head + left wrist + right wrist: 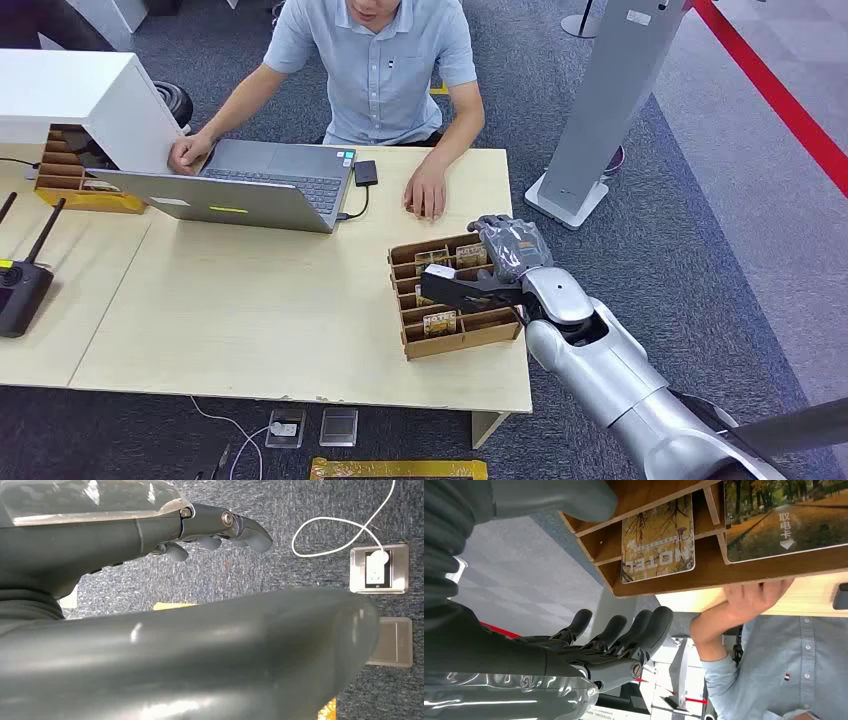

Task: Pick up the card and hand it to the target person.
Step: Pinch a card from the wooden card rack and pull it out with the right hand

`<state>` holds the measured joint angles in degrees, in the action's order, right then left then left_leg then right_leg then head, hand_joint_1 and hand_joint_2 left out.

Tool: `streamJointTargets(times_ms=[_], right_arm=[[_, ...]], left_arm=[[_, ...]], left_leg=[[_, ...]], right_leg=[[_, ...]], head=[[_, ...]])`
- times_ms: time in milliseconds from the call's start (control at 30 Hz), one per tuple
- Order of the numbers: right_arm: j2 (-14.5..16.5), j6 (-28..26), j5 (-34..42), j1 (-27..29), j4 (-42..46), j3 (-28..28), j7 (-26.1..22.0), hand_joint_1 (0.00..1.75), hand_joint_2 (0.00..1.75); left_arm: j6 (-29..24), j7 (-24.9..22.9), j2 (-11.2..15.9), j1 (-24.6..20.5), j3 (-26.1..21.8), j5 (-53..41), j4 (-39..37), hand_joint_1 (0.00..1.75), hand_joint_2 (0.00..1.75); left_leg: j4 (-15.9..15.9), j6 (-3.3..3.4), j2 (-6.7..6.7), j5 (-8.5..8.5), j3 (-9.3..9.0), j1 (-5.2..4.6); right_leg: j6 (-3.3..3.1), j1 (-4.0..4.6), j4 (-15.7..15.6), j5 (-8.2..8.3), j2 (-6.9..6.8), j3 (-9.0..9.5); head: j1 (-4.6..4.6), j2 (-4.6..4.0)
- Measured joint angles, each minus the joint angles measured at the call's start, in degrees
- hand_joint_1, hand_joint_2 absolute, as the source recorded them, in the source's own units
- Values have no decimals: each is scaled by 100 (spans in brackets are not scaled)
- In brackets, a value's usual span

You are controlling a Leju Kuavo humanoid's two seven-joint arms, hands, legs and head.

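A wooden card rack [455, 340] stands at the table's front right corner with several cards in its slots. One autumn-picture card [440, 322] sits in a near slot, and the right wrist view shows a "MOTEL" card [658, 540] and a larger card [784, 517] beside it. My right hand [510, 248] hovers over the rack's far right end, fingers [624, 630] stretched out and the thumb apart, holding nothing. A person in a light blue shirt [385, 70] sits across the table, one hand [425, 190] flat on it just beyond the rack. My left hand [150, 535] hangs over the carpet, holding nothing.
An open grey laptop [250, 190] lies before the person, with a small black device [366, 172] beside it. A white box [80, 100] and second wooden rack [70, 175] stand far left, a black controller [20, 290] near left. A grey stand [610, 100] rises right of the table.
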<state>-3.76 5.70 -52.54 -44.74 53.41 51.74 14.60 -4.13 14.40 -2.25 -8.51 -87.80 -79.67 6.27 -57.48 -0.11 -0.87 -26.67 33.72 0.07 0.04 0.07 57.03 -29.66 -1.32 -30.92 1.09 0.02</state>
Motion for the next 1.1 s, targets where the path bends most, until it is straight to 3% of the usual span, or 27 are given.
streamJointTargets(times_ms=[667,933,1000,1100], right_arm=[[64,-59,-2,-45,-119,108,2,98,175],[67,-68,0,-45,-182,150,-15,95,175],[67,-74,5,-45,-188,156,-17,100,175],[66,-85,24,-40,-190,161,-17,124,175]], left_arm=[[-33,-17,0,5,0,35,0,0,0],[-45,-17,0,6,0,22,0,0,0],[-51,-17,0,6,0,16,0,0,0],[-52,-17,0,6,0,2,0,0,0]], left_leg=[[0,0,0,0,-1,0],[0,0,0,0,-1,0],[0,0,0,0,-1,0],[0,0,0,0,-1,0]], right_leg=[[0,0,0,0,0,0],[0,0,0,0,0,0],[0,0,0,0,0,0],[0,0,0,0,0,0]], head=[[0,1],[1,1],[1,1],[0,0]])
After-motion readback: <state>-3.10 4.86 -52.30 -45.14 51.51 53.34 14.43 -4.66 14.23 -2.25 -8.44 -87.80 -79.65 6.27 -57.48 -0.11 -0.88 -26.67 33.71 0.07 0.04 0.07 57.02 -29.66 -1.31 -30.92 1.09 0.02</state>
